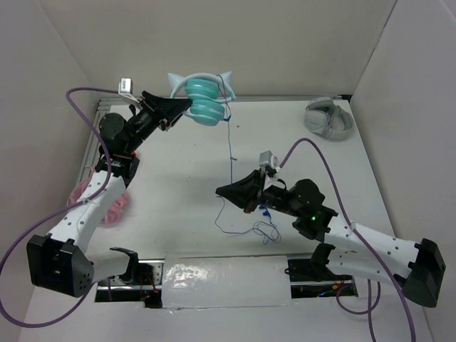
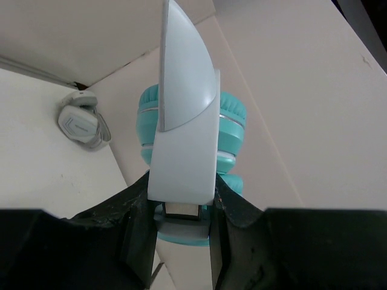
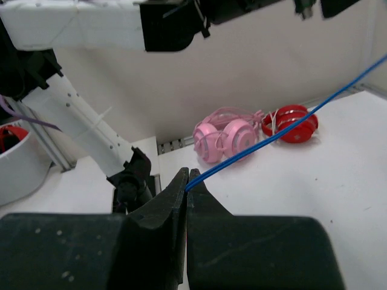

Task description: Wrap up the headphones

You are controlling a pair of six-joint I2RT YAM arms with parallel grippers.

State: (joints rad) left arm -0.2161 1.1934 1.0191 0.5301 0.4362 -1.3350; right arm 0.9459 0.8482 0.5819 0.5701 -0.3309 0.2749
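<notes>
left tool [image 2: 181,208] clamps headphones [image 1: 203,100] by headband, upper centre, so cable [image 1: 230,153] hangs free | right tool [image 3: 186,181] pinched tight on cable mid-frame, likely for winding

The left hand [image 2: 181,211] grips the headphones [image 2: 184,139] by the white headband, with one black finger on each side of it. Behind the band the teal ear cups [image 2: 233,118] are visible. At left, a grey-white headset [image 2: 81,124] lies on the tabletop [image 2: 36,175], near the wall.
</notes>
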